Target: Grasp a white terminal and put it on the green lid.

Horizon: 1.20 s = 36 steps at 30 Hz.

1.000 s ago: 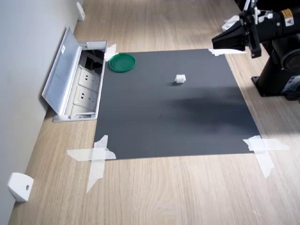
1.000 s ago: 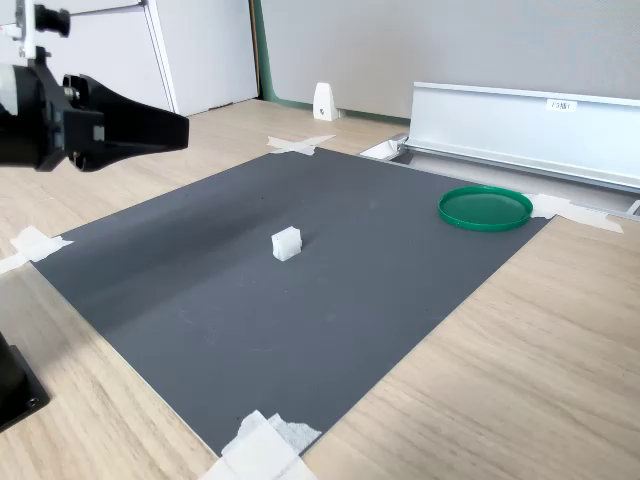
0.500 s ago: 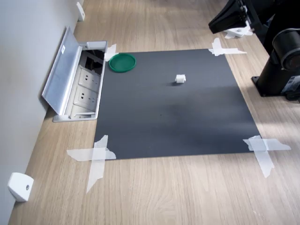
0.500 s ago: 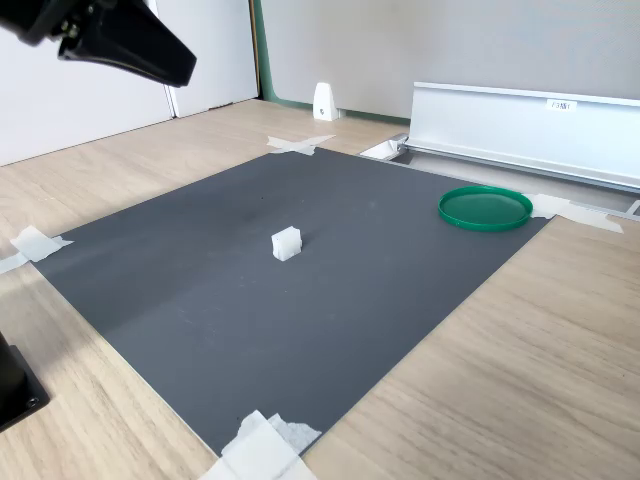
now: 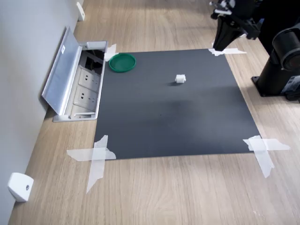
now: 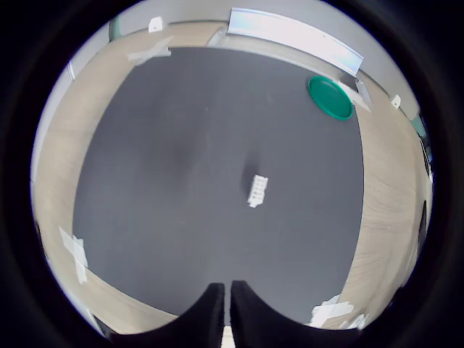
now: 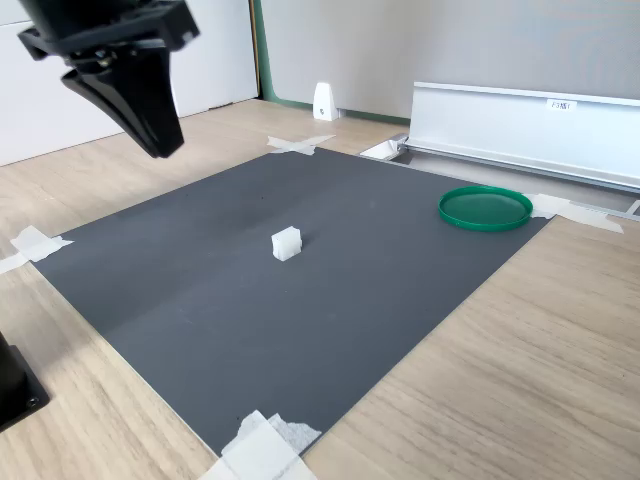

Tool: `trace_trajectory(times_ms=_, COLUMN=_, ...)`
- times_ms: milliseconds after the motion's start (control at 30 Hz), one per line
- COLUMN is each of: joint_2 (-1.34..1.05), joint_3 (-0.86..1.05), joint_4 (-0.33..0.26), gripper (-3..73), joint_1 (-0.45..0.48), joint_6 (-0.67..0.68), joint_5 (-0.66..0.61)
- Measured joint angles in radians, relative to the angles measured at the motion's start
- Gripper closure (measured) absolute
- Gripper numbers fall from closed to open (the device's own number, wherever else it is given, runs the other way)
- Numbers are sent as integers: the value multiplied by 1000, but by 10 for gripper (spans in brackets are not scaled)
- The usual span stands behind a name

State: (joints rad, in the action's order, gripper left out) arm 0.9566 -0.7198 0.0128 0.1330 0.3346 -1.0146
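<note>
In the first exterior view my gripper (image 5: 219, 45) hangs in the air, pointing down over the far right corner of the dark grey mat (image 5: 140, 122), above the crossed white tape (image 5: 224, 51) there. My fingers look pressed together and hold nothing. The white terminal (image 5: 180, 78) sits alone on the mat, well apart from me. The green lid (image 5: 122, 62) lies flat at the mat's far left corner, beside the open floor socket box (image 5: 84, 91) with its raised metal flap. A small white wedge (image 5: 20, 186) rests against the wall at the first exterior view's lower left.

In the wrist view my two fingertips (image 6: 214, 308) meet with only a thin seam between them, empty. The white terminal (image 6: 257, 190) lies ahead of them on the mat, and the green lid (image 6: 330, 97) is far beyond it, near the mat's corner.

In the second exterior view my gripper (image 7: 155, 135) is high at the upper left, tips down, closed and empty. The white terminal (image 7: 286, 243) stands near the mat's middle, with the green lid (image 7: 485, 208) well to its right, in front of the metal flap (image 7: 520, 125).
</note>
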Motion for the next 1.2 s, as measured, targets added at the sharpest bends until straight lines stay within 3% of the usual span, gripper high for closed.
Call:
trace_trajectory(times_ms=133, joint_2=82, joint_3=-31, joint_4=11, gripper=451, joint_1=0, joint_6=3, joint_5=6)
trace_trajectory(times_ms=333, joint_2=182, joint_3=-77, joint_4=9, gripper=67, joint_1=0, joint_6=10, joint_5=15)
trace_trajectory(times_ms=400, joint_2=209, joint_3=-90, joint_4=14, gripper=8, joint_1=0, joint_6=9, joint_5=20)
trace_trajectory(times_ms=733, joint_2=373, joint_3=-174, joint_4=45, gripper=-29, joint_1=4, joint_6=7, joint_5=58)
trace_trajectory(times_ms=967, joint_2=465, joint_3=-179, joint_4=46, gripper=-29, joint_1=92, joint_6=53, joint_5=110)
trace_trajectory(times_ms=1200, joint_2=518, joint_3=-195, joint_4=32, gripper=-31, joint_1=108, joint_6=113, joint_5=159)
